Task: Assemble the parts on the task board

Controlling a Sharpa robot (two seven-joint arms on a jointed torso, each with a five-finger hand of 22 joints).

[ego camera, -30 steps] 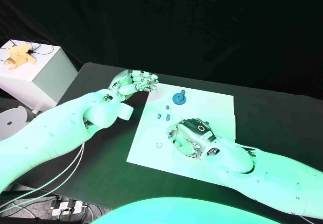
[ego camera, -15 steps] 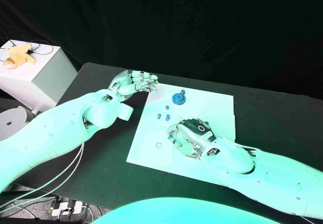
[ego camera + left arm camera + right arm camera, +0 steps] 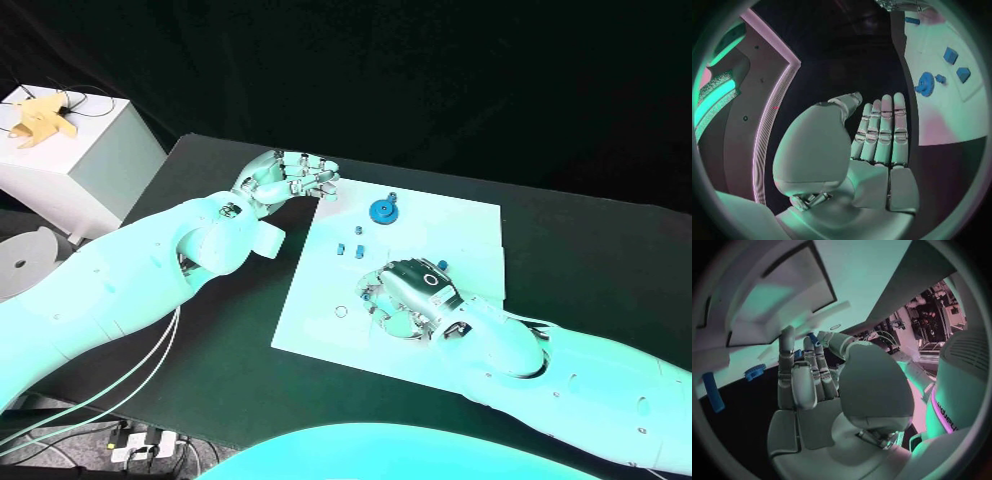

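Your right hand (image 3: pixel 415 293) hovers palm down well above the middle of the task board (image 3: pixel 459 220), covering whatever lies beneath it in the head view. In the right wrist view its fingers (image 3: pixel 795 371) are curled and close together, one folded in toward the palm, with a small blue part (image 3: pixel 812 338) at the fingertips; you cannot tell whether it is pinched or only touched. Another blue part (image 3: pixel 752 372), round with a ribbed edge, lies just beside those fingers, and a long blue piece (image 3: pixel 713 392) shows at the rim of that view, shape hard to read.

Your left hand (image 3: pixel 293 176) hovers over the black table (image 3: pixel 216 165) just off the board's far left corner. The left wrist view shows its fingers (image 3: pixel 882 131) straight and pressed side by side, thumb alongside, nothing in them.

On the far part of the board a round blue gear (image 3: pixel 382 210) stands, a tiny blue peg (image 3: pixel 392 195) just beyond it. Two small blue blocks (image 3: pixel 348 250) lie near the board's middle left, too small to make out. A small ring mark (image 3: pixel 340 311) sits near the board's left edge.

A white box (image 3: pixel 80 160) stands at far left, carrying a tan object (image 3: pixel 41 122).
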